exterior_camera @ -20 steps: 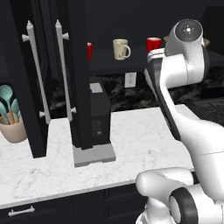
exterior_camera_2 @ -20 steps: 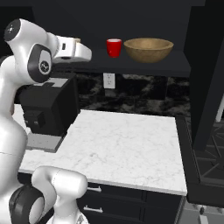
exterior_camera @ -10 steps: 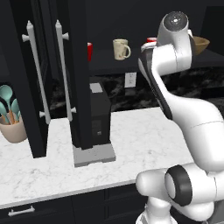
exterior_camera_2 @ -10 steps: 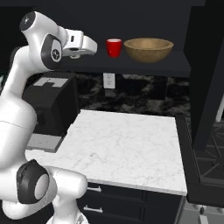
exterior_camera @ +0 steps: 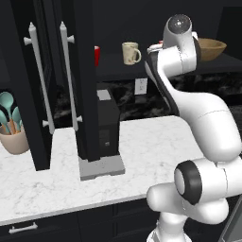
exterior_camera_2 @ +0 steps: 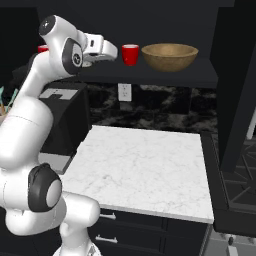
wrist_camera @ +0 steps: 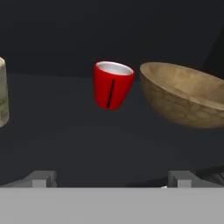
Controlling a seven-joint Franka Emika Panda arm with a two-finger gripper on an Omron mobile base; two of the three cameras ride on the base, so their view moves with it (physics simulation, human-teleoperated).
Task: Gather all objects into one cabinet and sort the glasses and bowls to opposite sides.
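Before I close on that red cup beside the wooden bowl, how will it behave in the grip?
The red cup looks glossy and tapers toward its base, so the open gripper may slide on it. It seems rigid and probably light. Its narrow foot could tip if nudged, and the wooden bowl stands close beside it.

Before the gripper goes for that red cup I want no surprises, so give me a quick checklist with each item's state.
1. Gripper open and holding nothing: ok.
2. Red cup upright, centred ahead in the hand view: ok.
3. Gap between red cup and wooden bowl: ok, apart, though close.
4. Cream mug off to the cup's other side, not in the way: ok.
5. Cabinet door open: ok.
6. Gripper close enough to close on the cup: not ok, still short of it.
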